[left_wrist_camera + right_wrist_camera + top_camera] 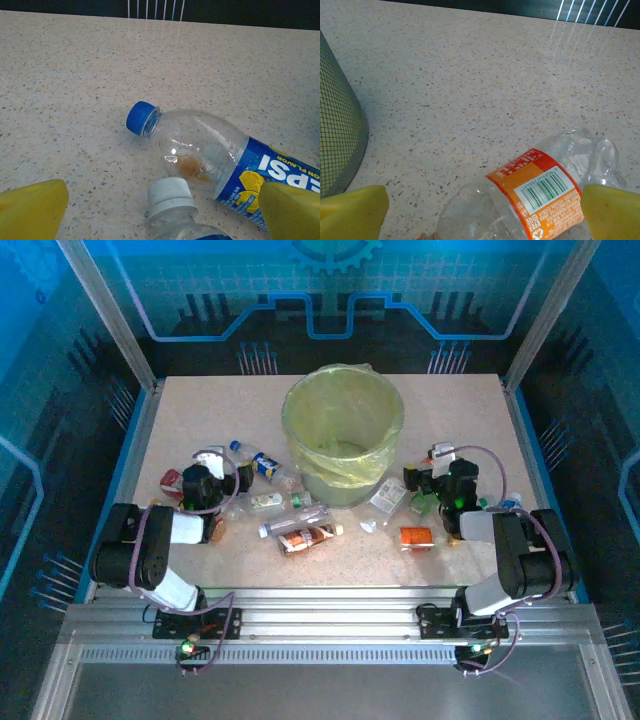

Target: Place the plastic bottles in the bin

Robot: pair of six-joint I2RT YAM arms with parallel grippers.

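Bin: one large round bin lined with a translucent yellow-green plastic bag (343, 472) is standing upright at mid-table, toward the far edge.
Table: one speckled beige table (200, 410) is carrying all items.
Bottle location: small clear plastic bottles are lying on their sides in two groups, one to the left of and in front of the bin, one to its right; all are lying outside the bin.
Left group: a clear blue-capped bottle with a blue label (200, 150) is lying just beside a clear white-capped bottle (170, 200).
Front: a clear bottle with a red-brown label (310, 537) is lying in front of the bin.
Right group: a crushed clear bottle with an orange label (540, 195) is lying apart from the bin's wall.
Bottle count: roughly ten; the arms are covering some, so the exact number cannot be told.
Left gripper: the left gripper (160, 215) is standing spread wide, its yellow fingertips (30, 210) flanking the two bottles, gripping nothing.
Right gripper: the right gripper (480, 215) is likewise spread wide over the orange-labelled bottle, gripping nothing.
Obstructions: the bin is standing between the two groups; metal frame posts (110, 320) and blue-lit panels are enclosing the table.
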